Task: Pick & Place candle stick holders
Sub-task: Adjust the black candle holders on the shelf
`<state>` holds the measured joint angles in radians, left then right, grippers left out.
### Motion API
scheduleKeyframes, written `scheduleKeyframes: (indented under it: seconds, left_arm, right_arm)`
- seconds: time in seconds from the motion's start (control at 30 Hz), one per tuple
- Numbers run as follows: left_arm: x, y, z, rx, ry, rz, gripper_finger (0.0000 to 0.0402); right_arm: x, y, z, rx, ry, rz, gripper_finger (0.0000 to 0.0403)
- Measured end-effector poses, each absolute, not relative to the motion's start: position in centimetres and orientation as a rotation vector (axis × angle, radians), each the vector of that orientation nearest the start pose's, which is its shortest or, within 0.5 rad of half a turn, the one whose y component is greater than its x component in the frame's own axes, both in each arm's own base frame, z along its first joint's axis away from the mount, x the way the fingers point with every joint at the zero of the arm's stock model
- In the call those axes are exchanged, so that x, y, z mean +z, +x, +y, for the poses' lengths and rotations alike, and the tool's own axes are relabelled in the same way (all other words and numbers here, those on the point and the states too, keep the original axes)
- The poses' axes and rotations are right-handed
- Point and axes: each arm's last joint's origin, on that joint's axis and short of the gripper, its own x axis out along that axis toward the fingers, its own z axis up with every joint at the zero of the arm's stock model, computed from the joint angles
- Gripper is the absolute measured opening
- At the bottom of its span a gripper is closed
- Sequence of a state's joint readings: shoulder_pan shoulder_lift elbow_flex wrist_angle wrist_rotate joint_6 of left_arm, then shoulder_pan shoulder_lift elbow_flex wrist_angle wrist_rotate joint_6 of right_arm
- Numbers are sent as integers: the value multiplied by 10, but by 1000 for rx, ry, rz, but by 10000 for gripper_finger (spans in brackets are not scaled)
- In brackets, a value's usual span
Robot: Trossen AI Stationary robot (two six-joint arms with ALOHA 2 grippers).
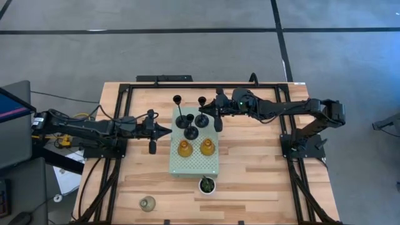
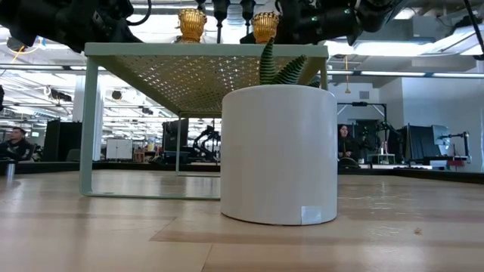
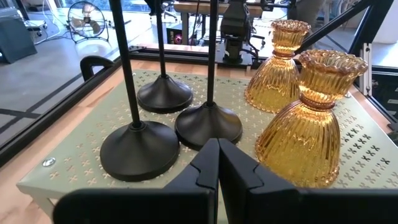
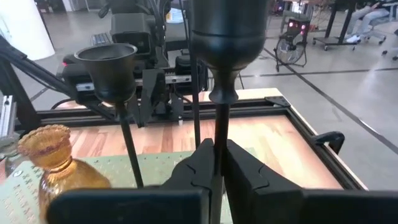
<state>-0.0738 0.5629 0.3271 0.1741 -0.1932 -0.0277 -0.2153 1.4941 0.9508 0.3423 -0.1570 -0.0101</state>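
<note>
Right wrist view says it all: the right gripper [image 4: 213, 163] pinches the thin stem of a black candle stick holder [image 4: 227, 37], low under the cup, probably so it stays upright over the pale green board [image 1: 194, 150]. Two amber holders [image 1: 184, 148] already sit there. The left gripper [image 3: 217, 168] waits beside the board, fingers pressed together.

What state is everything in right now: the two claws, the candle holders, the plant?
Right gripper: shut on a black candle holder's stem.
Left gripper: shut, empty, at the green board's edge.
Other two black holders: upright on the board.
Amber holders: upright on the board.
Clear holder: alone on the table.
Plant: upright beside the board.
</note>
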Motion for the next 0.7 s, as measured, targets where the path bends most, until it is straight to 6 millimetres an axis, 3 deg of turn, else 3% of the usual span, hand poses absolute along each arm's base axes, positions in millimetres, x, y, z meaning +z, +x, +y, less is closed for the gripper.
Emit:
scheduleKeyframes:
  seconds: [0.47, 0.7]
  left_arm:
    - [239, 145, -5, 120, -19, 62, 5]
    - [239, 145, -5, 121, -22, 62, 5]
  right_arm:
    - [291, 302, -55, -38, 31, 268, 5]
    - [287, 305, -57, -46, 32, 278, 4]
